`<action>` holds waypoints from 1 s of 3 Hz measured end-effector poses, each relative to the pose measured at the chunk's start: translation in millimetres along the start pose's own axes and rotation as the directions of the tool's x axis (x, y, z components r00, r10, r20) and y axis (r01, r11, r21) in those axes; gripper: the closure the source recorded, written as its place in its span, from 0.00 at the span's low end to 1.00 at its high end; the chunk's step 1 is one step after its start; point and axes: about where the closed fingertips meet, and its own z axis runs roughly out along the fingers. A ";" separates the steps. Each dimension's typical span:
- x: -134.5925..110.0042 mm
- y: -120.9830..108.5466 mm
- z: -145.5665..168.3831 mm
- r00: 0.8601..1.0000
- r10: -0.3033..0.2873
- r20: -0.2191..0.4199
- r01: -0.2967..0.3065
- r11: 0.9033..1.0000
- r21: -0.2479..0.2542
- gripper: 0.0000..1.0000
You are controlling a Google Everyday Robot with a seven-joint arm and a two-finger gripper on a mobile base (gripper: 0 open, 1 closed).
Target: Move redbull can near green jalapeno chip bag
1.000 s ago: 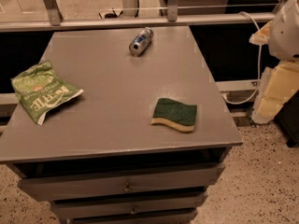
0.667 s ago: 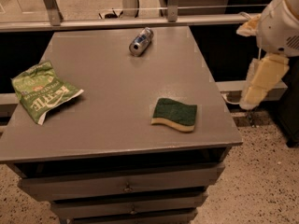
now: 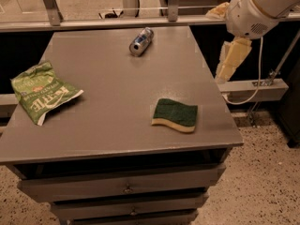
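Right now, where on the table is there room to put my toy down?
The big bare middle of the table, between bag, can and sponge. Also the front strip before bag and sponge. Nothing is crowded; the gripper hangs beyond the right edge.

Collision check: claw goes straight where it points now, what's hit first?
The claw, off the table's right edge, points down-left. It would likely hit the grey ledge below it first, possibly the table's side. Depth is unclear.

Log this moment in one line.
gripper: in air beyond table right edge | redbull can: lying at far edge, ungrasped | green jalapeno chip bag: left side | sponge: front-right
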 end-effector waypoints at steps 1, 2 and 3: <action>0.0 0.0 0.0 1.000 0.000 0.000 0.000 1.000 0.000 0.00; -16.6 -18.1 19.2 0.994 -0.110 0.026 0.109 0.994 0.020 0.00; -34.1 -40.4 52.3 0.973 -0.226 0.049 0.225 0.974 0.030 0.00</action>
